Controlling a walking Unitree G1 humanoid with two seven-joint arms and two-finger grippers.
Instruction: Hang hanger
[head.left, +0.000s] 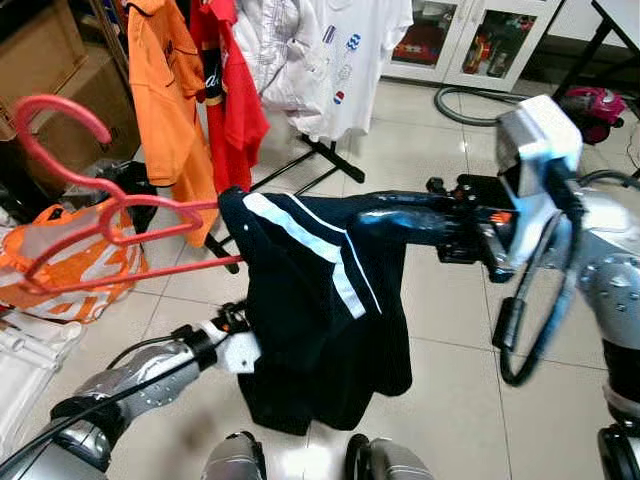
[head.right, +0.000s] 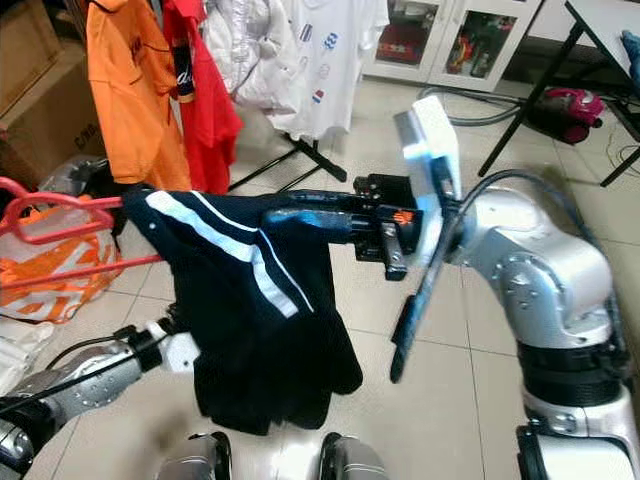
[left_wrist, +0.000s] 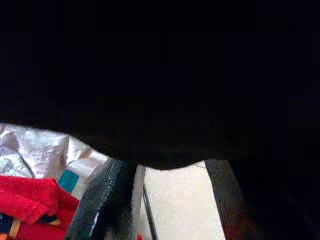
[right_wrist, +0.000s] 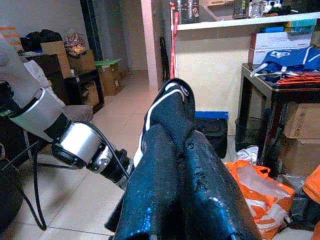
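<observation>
Right claw reaches leftward, fingers pressed together on a black garment pinched between them. Red hanger juts beyond its tips. Left claw sits beneath the cloth, fingers apart.

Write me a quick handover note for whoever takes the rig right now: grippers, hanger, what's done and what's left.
Right gripper: shut on the dark shirt, held out level with the red hanger partly inside it.
Left gripper: low under the shirt's hem, fingers hidden by fabric.
Clothes rack with the orange, red and white shirts stands ahead, robot's left.
Done: hanger lifted with shirt only partly on it.
Left: get the shirt fully on the hanger, carry it to the rack, hook it over the rail, release.
</observation>
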